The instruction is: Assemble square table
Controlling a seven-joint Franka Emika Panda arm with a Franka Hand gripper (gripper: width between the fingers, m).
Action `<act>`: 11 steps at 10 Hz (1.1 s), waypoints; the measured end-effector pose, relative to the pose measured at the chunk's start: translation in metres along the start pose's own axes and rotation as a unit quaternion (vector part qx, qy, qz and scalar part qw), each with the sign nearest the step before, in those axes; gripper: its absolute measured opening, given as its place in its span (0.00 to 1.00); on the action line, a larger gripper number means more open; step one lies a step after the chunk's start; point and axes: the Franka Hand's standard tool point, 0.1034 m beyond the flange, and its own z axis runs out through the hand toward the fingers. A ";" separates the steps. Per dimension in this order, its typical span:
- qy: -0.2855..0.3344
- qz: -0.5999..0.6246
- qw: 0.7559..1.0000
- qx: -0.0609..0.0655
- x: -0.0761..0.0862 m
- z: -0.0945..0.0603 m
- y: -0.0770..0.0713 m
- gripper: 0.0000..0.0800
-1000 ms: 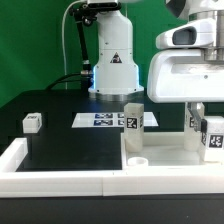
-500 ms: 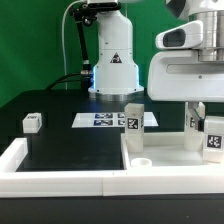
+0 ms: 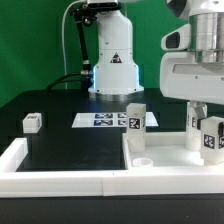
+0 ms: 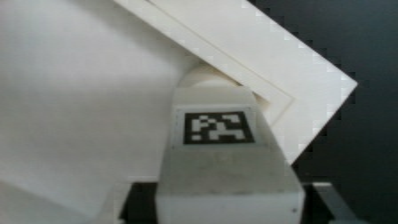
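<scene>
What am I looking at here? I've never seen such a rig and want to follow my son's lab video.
The white jointed machine at the back is a robot arm; its two-finger gripper is at the exterior view's right. That picture comes from a camera off the arm; the other from one on its wrist. On the black table lie a large white plastic square slab, two white tagged leg blocks standing at its far corners, another small white block apart, the marker board and a white border wall. The gripper is shut on a third tagged leg above a slab corner.
</scene>
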 end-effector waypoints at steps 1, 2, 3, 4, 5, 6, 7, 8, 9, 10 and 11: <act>-0.003 0.049 0.999 0.000 0.000 0.000 0.001 0.36; -0.005 0.083 0.997 -0.002 0.000 0.000 0.001 0.36; -0.010 0.122 0.993 -0.002 0.000 0.000 0.002 0.36; -0.012 0.139 0.990 -0.002 0.000 0.000 0.002 0.36; -0.013 0.147 0.989 -0.002 0.000 0.000 0.002 0.37; -0.013 0.140 0.990 -0.002 -0.001 0.001 0.002 0.37; -0.013 0.119 0.993 -0.001 -0.001 0.001 0.002 0.58; -0.014 0.095 0.995 0.000 -0.003 0.000 0.001 0.76; -0.014 0.046 0.999 0.002 -0.005 -0.001 0.000 0.80; -0.013 -0.026 1.000 0.006 -0.007 -0.001 -0.001 0.80; -0.008 -0.085 0.996 0.015 -0.006 -0.001 -0.003 0.81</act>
